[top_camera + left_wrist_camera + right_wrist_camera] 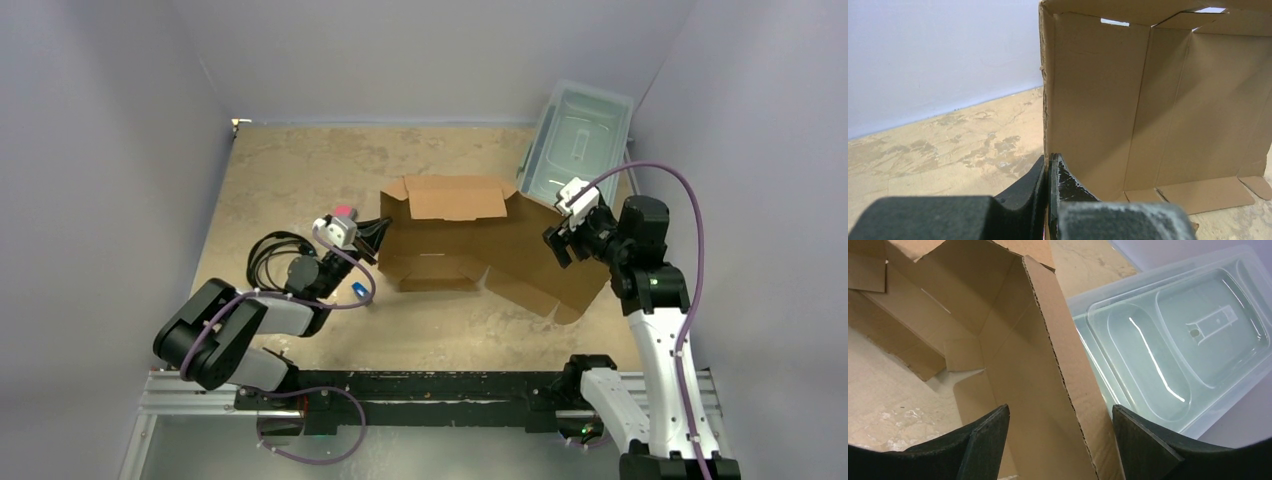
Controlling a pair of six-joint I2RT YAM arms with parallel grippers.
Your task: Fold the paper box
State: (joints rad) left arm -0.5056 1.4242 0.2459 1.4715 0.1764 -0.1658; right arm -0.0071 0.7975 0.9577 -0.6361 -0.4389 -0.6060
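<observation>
Paper box (455, 240) sits mid-table (290, 180) in the top view, half-formed. Its back wall is up at 12 o'clock, its left wall is up at 9 o'clock, and a wide panel splays out flat toward 4 o'clock. A small flap lies on the floor of the box along the 6 o'clock side.

Left gripper (1049, 165) is at the box's 9 o'clock. Its fingers are pinched nearly together on the raw vertical edge of the left wall, with corrugated board between the pads. In the left wrist view that wall rises straight up from the fingertips, and the box interior opens out toward 3 o'clock. Light shows through slots along the top fold.

Right gripper (1060, 412) is at the box's 3 o'clock, above the splayed side. Its fingers are spread wide, one on each side of a tilted cardboard panel. The panel's cut edge runs up between them toward 12 o'clock. There is a gap on both sides and no contact that can be made out, so it grips nothing.

Clear plastic bin (1173, 340) sits at the box's 1 o'clock, in the far corner of the table. In the right wrist view it is just beyond the panel edge. Whether the two touch cannot be told.
</observation>
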